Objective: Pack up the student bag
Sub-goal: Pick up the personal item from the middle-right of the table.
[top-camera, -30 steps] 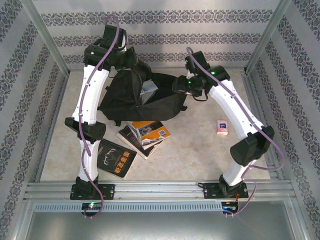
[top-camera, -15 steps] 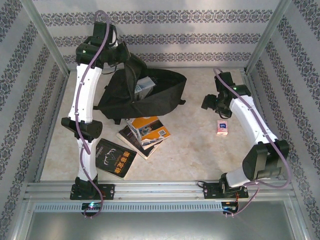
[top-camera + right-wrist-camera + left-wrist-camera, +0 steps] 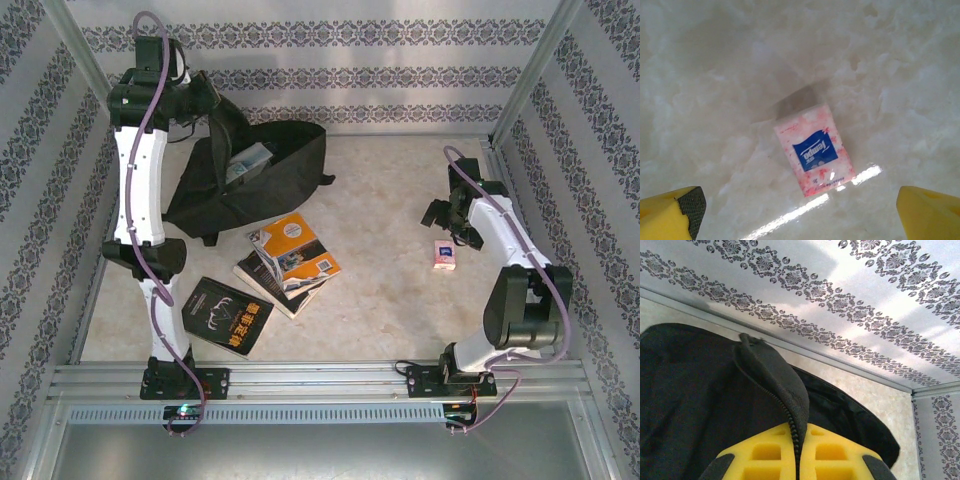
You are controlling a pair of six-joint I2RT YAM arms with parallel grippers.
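The left fingers point(image 3: 765, 456) are clenched on the zipper edge of the student bag point(image 3: 262, 180). In the left wrist view, the black fabric with its zipper teeth rises out of the thin gap between the 2 of them. The rest of the bag lies below and beyond these fingers, on the far left part of the worktop point(image 3: 390, 300). Its mouth is open and a light-coloured flat thing point(image 3: 248, 160) is seen inside.

The right fingers point(image 3: 671, 214) are released, wide apart and grasping nothing. A pink tissue pack point(image 3: 814, 150) with a blue label lies flat on the worktop between the 2 fingers and a little ahead of their tips, touching neither of them.

In the top view, an orange book point(image 3: 295, 248) on a small stack and a black-covered book point(image 3: 230, 316) lie on the near side of the bag, well apart from both pairs of fingers.
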